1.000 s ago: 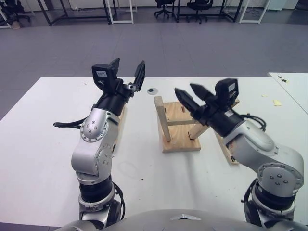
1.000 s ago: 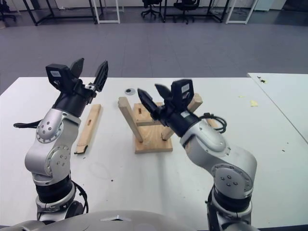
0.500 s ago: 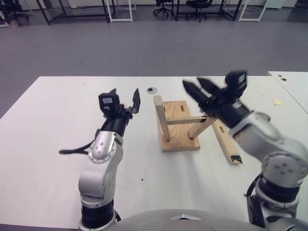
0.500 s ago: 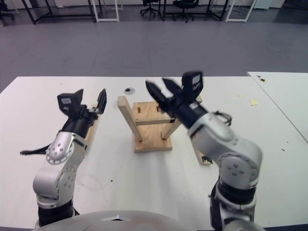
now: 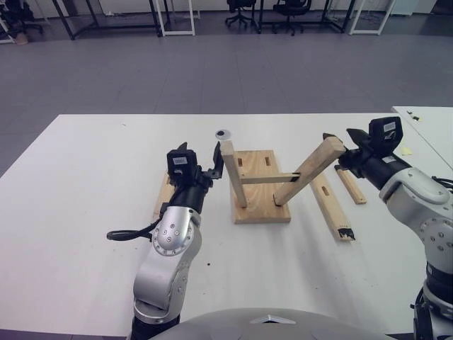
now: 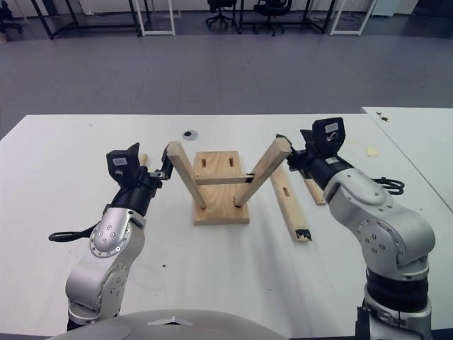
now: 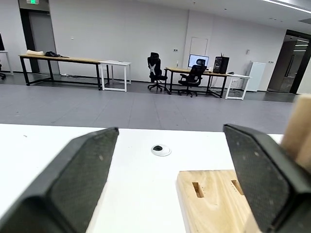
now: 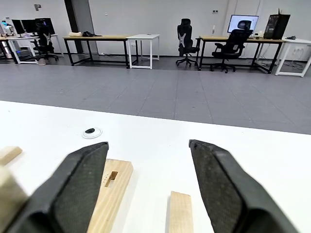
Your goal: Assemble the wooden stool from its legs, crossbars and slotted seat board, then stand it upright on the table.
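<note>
Since a second ago the left gripper (image 5: pixel 202 154) has come down toward the table (image 5: pixel 85 177), and the right gripper (image 6: pixel 291 136) has swung away to the right. The left one now sits low, just beside the top of the left leg (image 5: pixel 235 173), with fingers spread and holding nothing. The right one is near the top of the right leg (image 5: pixel 308 170), also spread and empty. Both legs lean outward from the seat board (image 5: pixel 262 202), which lies flat, and a crossbar (image 5: pixel 269 178) joins them. Two loose bars (image 5: pixel 331 205) lie to its right, and a third bar (image 5: pixel 163 198) to its left.

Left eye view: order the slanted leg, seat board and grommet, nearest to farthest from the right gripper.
From the right gripper:
1. The slanted leg, right beside it.
2. The seat board, flat at centre.
3. The grommet, farther back, leftward.
</note>
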You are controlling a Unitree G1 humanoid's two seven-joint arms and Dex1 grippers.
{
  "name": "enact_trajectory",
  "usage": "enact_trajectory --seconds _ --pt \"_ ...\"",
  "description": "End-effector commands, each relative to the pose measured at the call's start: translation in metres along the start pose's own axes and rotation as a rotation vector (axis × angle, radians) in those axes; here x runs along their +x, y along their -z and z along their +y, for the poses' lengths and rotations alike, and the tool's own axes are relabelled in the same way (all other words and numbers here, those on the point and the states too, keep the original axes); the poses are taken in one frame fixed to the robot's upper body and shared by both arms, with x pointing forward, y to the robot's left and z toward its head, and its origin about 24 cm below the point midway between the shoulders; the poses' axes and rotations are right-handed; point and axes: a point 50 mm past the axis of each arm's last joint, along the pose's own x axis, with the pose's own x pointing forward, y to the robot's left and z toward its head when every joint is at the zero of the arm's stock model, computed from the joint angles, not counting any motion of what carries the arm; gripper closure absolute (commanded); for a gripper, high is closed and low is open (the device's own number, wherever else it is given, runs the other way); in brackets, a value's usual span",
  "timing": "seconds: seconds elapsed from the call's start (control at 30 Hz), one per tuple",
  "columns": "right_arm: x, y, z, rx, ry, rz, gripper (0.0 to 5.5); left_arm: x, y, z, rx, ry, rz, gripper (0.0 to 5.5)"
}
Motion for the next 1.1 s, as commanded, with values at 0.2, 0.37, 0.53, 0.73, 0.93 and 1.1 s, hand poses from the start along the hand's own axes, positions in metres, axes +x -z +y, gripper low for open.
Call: enact_trajectory --seconds 0.2,0.37,0.53,0.73,0.93,1.1 --pt "-0.007 -0.019 0.035 -0.268 -0.054 0.037 2.40 0.007 -0.013 -0.039 0.053 0.146 -0.045 1.52" --pt "-0.006 -0.034 0.062 -0.392 -0.216 -0.043 2.40 0.008 -0.010 -0.058 0.111 0.267 -0.031 1.52" --pt "-0.006 -0.027 0.066 -0.386 -0.242 -0.025 2.40 0.014 -0.009 -0.050 0.143 0.249 -0.039 1.52" --pt "-0.005 0.017 0.020 -0.318 -0.097 0.153 2.40 0.024 -0.024 0.010 0.273 0.105 -0.114 1.52" --pt "-0.025 0.002 0.078 -0.419 -0.631 -0.042 2.40 0.000 0.012 0.092 0.464 0.010 0.095 1.52" --pt "-0.034 -0.009 0.087 -0.375 -0.783 -0.138 2.40 -0.044 0.044 0.132 0.772 0.243 0.300 1.52"
